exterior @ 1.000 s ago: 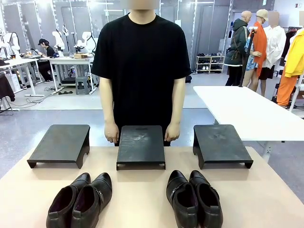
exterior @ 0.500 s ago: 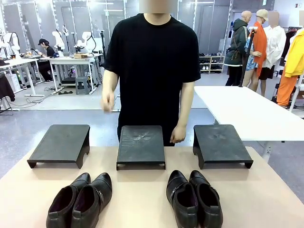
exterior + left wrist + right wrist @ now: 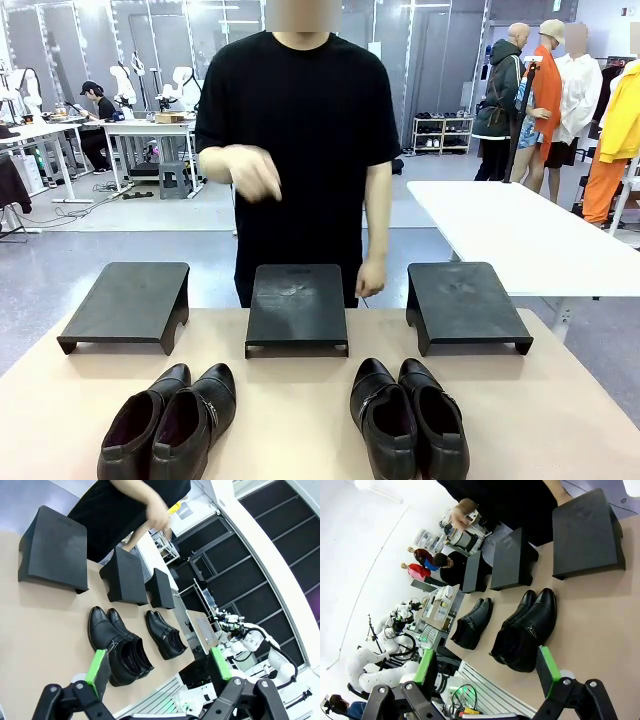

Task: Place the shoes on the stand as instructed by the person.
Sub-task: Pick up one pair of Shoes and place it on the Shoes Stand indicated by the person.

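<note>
Looking across the front, the person (image 3: 300,130) holds one hand (image 3: 255,175) at chest height behind the middle stand (image 3: 297,305); glossy black shoes, left pair (image 3: 170,420) and right pair (image 3: 408,418), sit on the tan table (image 3: 290,400), toes toward the stands. Wrist views add the left gripper (image 3: 159,665) and right gripper (image 3: 486,669), both spread wide, gripping nothing

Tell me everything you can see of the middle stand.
The middle stand is a low matte black platform: flat rectangular top with faint pale scuffs, sides bent down as legs, open underneath. It sits level on the tan table, apart from the left stand and the right stand, with nothing on it.
</note>
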Controlling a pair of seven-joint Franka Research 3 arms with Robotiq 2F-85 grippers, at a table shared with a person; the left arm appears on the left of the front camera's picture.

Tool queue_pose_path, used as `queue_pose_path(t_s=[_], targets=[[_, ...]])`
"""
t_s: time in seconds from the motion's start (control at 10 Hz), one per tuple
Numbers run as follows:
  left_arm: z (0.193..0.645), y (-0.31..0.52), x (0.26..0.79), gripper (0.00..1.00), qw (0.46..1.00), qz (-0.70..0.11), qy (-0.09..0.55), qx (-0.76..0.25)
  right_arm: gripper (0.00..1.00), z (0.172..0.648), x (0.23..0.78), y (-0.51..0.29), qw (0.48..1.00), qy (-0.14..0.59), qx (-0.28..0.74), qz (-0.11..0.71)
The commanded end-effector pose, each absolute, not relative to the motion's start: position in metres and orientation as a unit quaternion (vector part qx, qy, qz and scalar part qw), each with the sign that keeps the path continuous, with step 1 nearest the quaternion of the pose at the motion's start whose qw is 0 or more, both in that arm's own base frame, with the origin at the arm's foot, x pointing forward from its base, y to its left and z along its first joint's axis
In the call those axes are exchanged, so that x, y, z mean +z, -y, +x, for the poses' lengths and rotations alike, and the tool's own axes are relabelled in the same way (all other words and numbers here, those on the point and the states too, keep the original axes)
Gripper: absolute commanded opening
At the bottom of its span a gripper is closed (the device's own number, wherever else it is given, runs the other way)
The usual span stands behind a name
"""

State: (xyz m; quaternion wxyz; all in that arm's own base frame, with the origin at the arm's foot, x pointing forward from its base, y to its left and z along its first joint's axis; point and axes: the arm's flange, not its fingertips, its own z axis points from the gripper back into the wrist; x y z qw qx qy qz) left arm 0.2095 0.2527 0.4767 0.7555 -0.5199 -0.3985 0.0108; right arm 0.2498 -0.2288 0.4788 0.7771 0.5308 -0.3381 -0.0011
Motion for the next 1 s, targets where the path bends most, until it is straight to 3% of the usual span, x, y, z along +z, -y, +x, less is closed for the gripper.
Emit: queue_pose_path(t_s=[0.0, 0.9], targets=[[0.2095, -0.2545, 0.4779, 1.0, 0.75, -0.523, 0.405, 0.001, 1.0, 0.2507, 0.4801, 0.2298, 0.773, 0.344, 0.005, 0.533], [0.2095, -0.2545, 0.4779, 1.0, 0.75, -0.523, 0.405, 0.001, 1.0, 0.2507, 0.4801, 0.2298, 0.773, 0.344, 0.005, 0.533]])
